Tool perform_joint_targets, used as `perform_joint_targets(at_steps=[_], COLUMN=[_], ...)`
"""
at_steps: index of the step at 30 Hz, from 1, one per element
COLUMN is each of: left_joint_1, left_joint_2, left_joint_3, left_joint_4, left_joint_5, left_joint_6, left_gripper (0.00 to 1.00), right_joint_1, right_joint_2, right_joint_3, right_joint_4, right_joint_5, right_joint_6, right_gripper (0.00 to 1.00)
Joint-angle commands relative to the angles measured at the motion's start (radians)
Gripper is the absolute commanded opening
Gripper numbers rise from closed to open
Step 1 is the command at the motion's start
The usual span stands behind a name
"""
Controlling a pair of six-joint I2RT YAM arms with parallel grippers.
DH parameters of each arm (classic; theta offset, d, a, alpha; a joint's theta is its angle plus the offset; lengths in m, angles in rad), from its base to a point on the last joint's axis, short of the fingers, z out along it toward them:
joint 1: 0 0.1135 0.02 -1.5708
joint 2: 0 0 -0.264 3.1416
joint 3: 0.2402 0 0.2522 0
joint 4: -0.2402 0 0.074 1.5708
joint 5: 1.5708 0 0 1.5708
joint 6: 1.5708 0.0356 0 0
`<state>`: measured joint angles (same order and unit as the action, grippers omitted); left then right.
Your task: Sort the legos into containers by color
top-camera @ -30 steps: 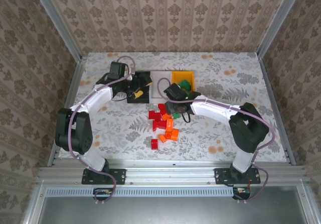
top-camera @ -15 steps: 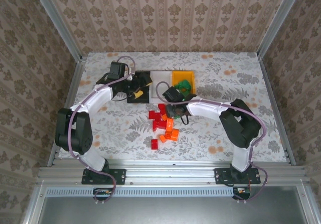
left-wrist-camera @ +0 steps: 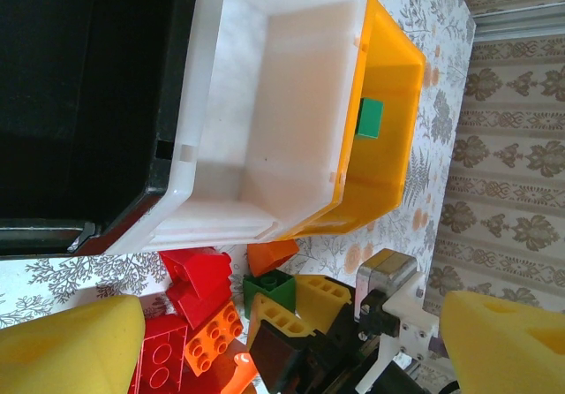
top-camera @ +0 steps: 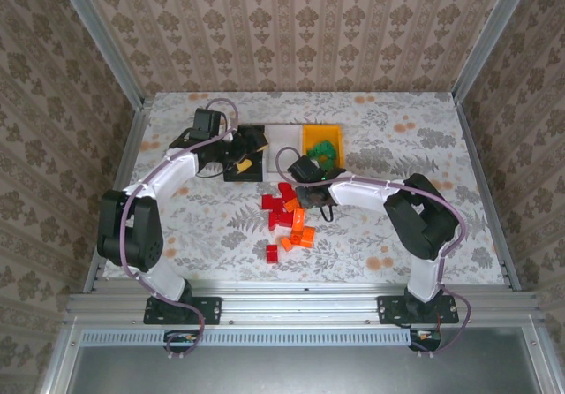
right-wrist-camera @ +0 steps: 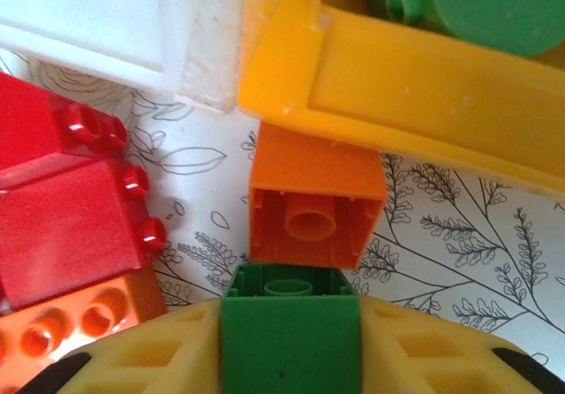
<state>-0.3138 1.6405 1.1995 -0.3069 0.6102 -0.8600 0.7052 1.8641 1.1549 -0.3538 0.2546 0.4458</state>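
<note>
Three containers stood in one row at the far middle of the table (top-camera: 424, 226), sides touching: one black bin (left-wrist-camera: 79, 102) on the left, one white bin (left-wrist-camera: 265, 85) in the middle, one yellow-orange bin (left-wrist-camera: 393, 147) on the right. Some green legos (left-wrist-camera: 371, 117) lay in the yellow-orange bin.

You had the left gripper (top-camera: 244, 158) over the black bin's near part, its fingers (left-wrist-camera: 71, 345) spread wide. Your right gripper (right-wrist-camera: 290, 345) sat just near of the yellow-orange bin, clamped on one green brick (right-wrist-camera: 290, 328). One orange brick (right-wrist-camera: 316, 204) lay between that brick and the bin wall, hollow side to the camera. Two red bricks (right-wrist-camera: 62, 200) and one more orange one (right-wrist-camera: 71, 328) lay to its left.

The pile (top-camera: 287, 217) of red and orange legos lay near of the bins; I could not count it exactly. One lone red brick (top-camera: 272, 253) sat apart on its near side.
</note>
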Motion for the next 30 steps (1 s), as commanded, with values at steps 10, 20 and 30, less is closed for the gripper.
perform_joint_targets(at_steps=[10,20,30], left_joint_1=[-0.001,-0.001,0.001], left_joint_2=[0.001,0.006,0.016], left_joint_3=[0.004,0.003,0.004], left_joint_4=[-0.016,-0.021,-0.02], left_joint_5=[0.008,0.002,0.004], left_joint_6=[0.018,0.02,0.022], left_gripper=[0.89,0.89,0.89], right_joint_1=[0.021,-0.181,-0.265], right_joint_2=[-0.207,-0.044,0.191], right_joint_3=[-0.044,0.27,0.538], right_joint_4=[-0.042,-0.102,-0.176], right_joint_5=[0.077,0.054,0.003], right_joint_6=[-0.012,-0.121,-0.155], right_gripper=[0.36,0.37,0.38])
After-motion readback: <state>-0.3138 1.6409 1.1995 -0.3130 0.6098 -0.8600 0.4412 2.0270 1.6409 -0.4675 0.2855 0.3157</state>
